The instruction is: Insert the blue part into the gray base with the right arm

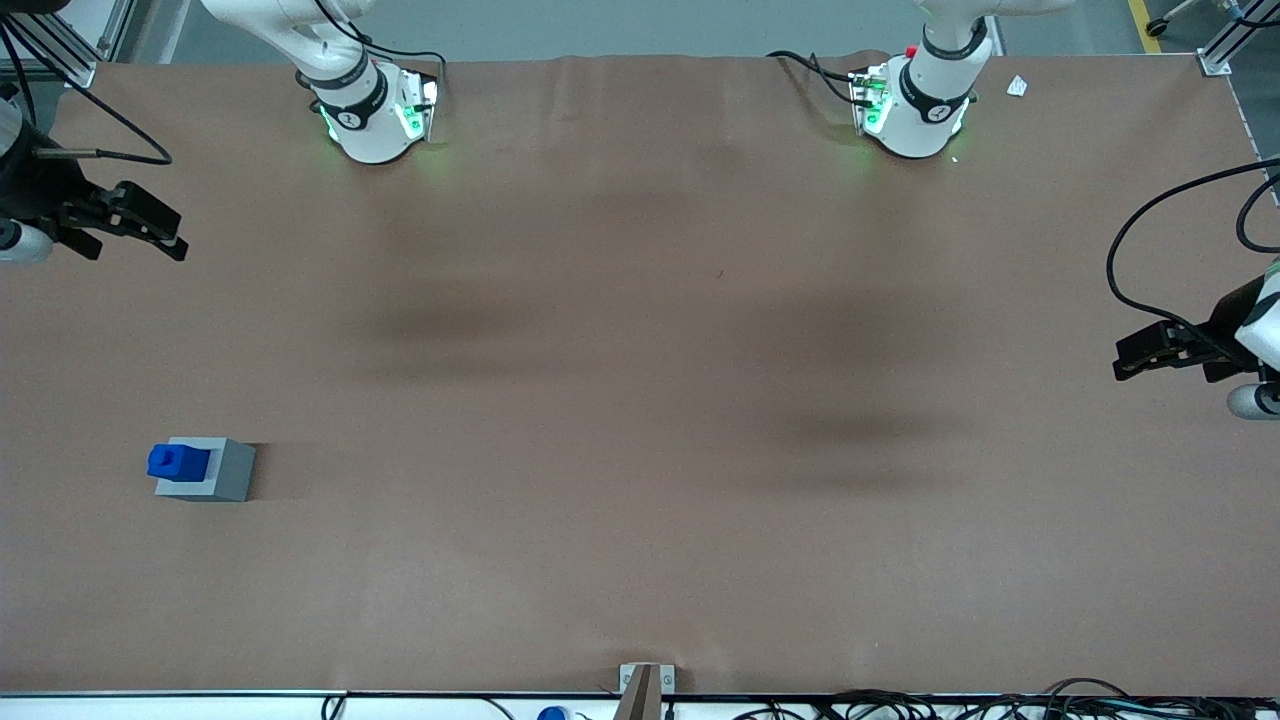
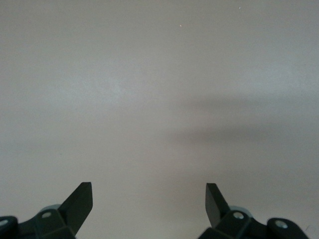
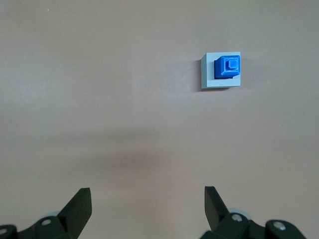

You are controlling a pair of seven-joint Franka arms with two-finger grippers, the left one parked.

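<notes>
The blue part point(image 1: 178, 461) sits in the top of the gray base point(image 1: 228, 476) with its stepped knob pointing up. The pair stands on the brown table toward the working arm's end, nearer the front camera than my gripper. The right arm's gripper point(image 1: 172, 238) hangs above the table, well apart from the base, open and empty. In the right wrist view the blue part point(image 3: 228, 67) shows in the gray base point(image 3: 209, 82), off to one side of the line between my open fingertips point(image 3: 214, 201), and some way from my gripper point(image 3: 147, 199).
The two arm bases point(image 1: 375, 115) stand at the table edge farthest from the front camera. A small white scrap point(image 1: 1017, 86) lies beside the parked arm's base. A metal bracket point(image 1: 645, 682) and cables point(image 1: 900, 705) line the nearest edge.
</notes>
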